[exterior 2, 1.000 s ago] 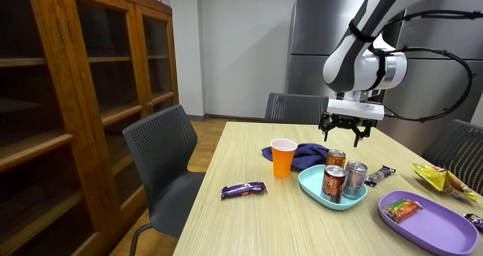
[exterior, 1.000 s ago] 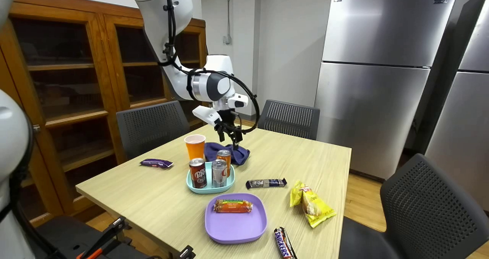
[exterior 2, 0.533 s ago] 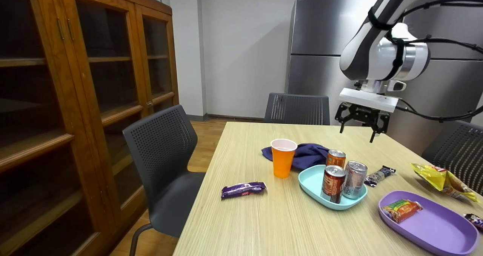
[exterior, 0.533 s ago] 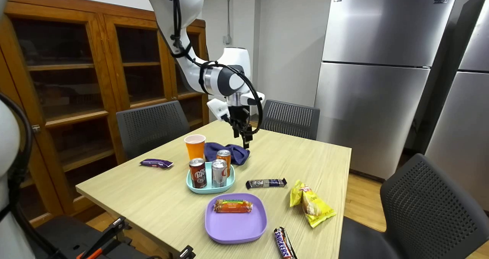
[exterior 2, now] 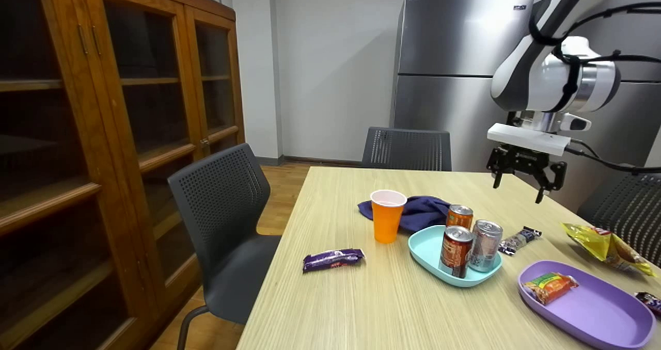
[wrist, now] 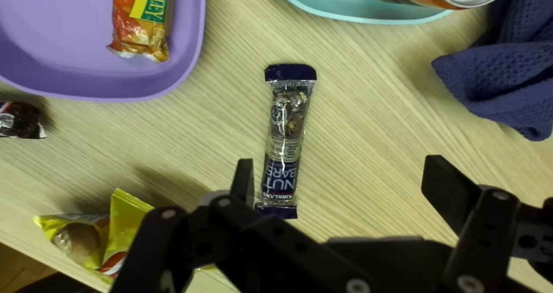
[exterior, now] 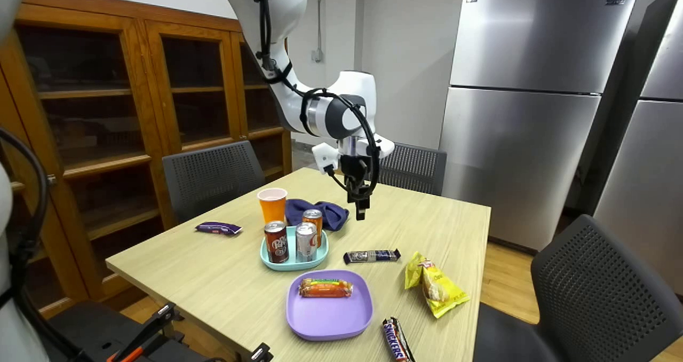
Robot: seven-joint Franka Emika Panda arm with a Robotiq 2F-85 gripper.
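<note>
My gripper [wrist: 339,167] stands open above the table, with no object held between its fingers. In the wrist view a nut bar [wrist: 285,133] in a clear and dark blue wrapper lies on the table below, closer to the left finger; its lower end is partly hidden by that finger's linkage. In an exterior view the gripper [exterior: 356,204] hangs beyond the nut bar [exterior: 372,256], to the right of a crumpled navy cloth [exterior: 333,216]. The gripper [exterior 2: 518,191] is seen with its fingers spread apart, clear of the tabletop. A yellow snack bag [wrist: 93,237] is partly covered by the gripper.
A teal tray [exterior 2: 428,257] bears three cans, with an orange cup [exterior 2: 387,223] near it. A purple plate [exterior: 329,319] holds a granola bar [exterior: 325,288]. A Snickers bar [exterior: 395,340] and a purple-wrapped bar [exterior: 217,227] lie on the table. Chairs surround it.
In both exterior views my gripper has moved right, away from the navy cloth, and turned somewhat. Over the last half second it has dropped slightly. It has stayed open; the table's objects have not moved.
</note>
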